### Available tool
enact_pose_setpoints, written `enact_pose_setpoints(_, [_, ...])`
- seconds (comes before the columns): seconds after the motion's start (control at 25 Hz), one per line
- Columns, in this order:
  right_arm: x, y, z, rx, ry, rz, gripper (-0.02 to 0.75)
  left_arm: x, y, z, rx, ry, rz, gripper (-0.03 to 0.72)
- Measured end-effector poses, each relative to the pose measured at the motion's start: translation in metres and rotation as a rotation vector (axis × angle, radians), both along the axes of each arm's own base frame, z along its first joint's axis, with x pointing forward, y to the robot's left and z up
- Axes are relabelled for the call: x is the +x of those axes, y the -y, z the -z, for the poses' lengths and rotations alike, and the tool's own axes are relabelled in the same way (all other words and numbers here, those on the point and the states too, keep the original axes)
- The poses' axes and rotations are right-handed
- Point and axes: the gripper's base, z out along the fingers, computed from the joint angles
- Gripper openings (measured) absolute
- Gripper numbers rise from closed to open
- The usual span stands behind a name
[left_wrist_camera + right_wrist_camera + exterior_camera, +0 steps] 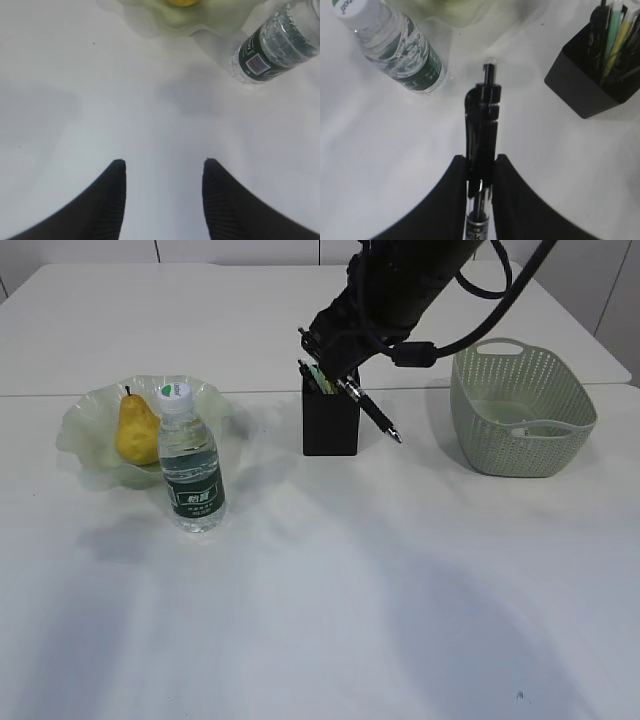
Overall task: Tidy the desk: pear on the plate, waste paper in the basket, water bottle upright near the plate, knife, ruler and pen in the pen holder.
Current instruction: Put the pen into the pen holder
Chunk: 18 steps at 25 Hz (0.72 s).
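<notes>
The pen (482,130) is being clamped in the right tool (481,170), its long axis slanting tip-down. The pen holder (331,421) is being approached just beside it; the left tool (164,172) is being held half-open, empty.

Your exterior view slants down across the table (330,620) from the front, both wrist views look closely down, all three share the water bottle (190,475).

Behind everything stands a pale panelled wall (240,250), its panels split by thin dark upright seams. A tiny dark speck (519,695) sits low at the right of the exterior view. The left wrist view shows another small speck (93,43), upper left.
</notes>
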Motion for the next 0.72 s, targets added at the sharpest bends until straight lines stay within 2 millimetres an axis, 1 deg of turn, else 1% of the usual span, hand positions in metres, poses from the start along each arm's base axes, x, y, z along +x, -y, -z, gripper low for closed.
enact_pose_setpoints(0.16, [0.005,-0.001,0.003,0.016,0.053,0.015,0.108,0.0,0.002,0.0,-0.022,-0.006,-0.004,0.349])
enact_pose_setpoints(0.28, [0.011,-0.002,0.006,0.036,0.125,0.039,0.107,-0.001,0.002,0.0,-0.028,-0.008,-0.005,0.349])
enact_pose_setpoints(0.48, [0.022,-0.002,0.01,0.066,0.252,0.082,0.081,-0.001,0.002,0.0,-0.028,-0.012,-0.004,0.349])
enact_pose_setpoints(0.72, [0.036,0.004,0.014,0.095,0.355,0.137,0.077,-0.001,0.002,0.0,-0.028,-0.014,-0.004,0.349])
